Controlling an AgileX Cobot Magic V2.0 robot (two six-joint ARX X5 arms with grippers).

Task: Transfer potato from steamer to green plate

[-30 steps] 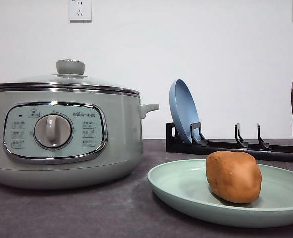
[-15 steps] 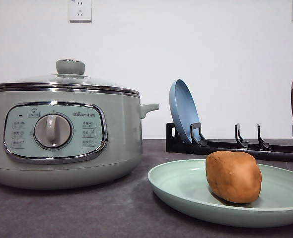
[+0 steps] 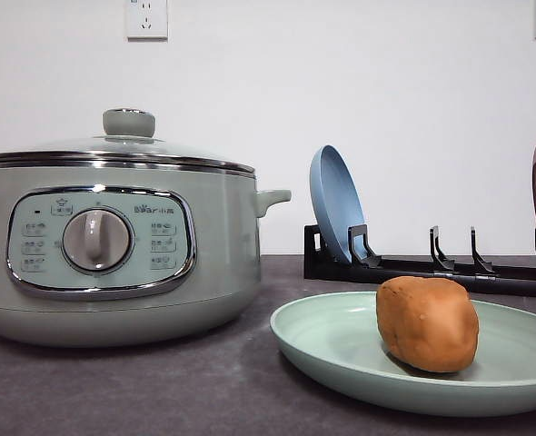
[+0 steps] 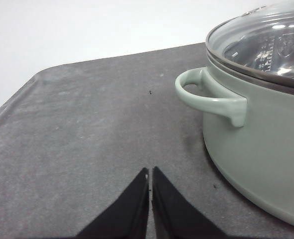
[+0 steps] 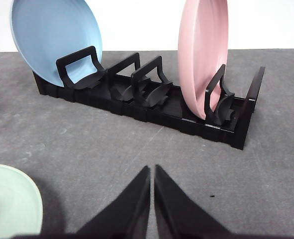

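on the matte grey table (image 3: 159, 391), lumpy potato (image 3: 427, 324) sits on smooth green plate (image 3: 341, 350); both hands (image 4: 150, 175) (image 5: 152, 172) pinched empty.

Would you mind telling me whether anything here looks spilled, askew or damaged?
Nothing stands out. The potato rests on the green plate, the steamer has its lid seated, and the blue plate and pink plate stand in the rack.

My right gripper (image 5: 152, 172) hung over the dark table (image 5: 87, 149) with its fingers pressed together, holding nothing. Beyond it stood a black rack (image 5: 152, 102), a blue plate (image 5: 52, 42) and a pink plate (image 5: 203, 50) upright in its slots. The green plate (image 5: 10, 204) lay near my fingers.
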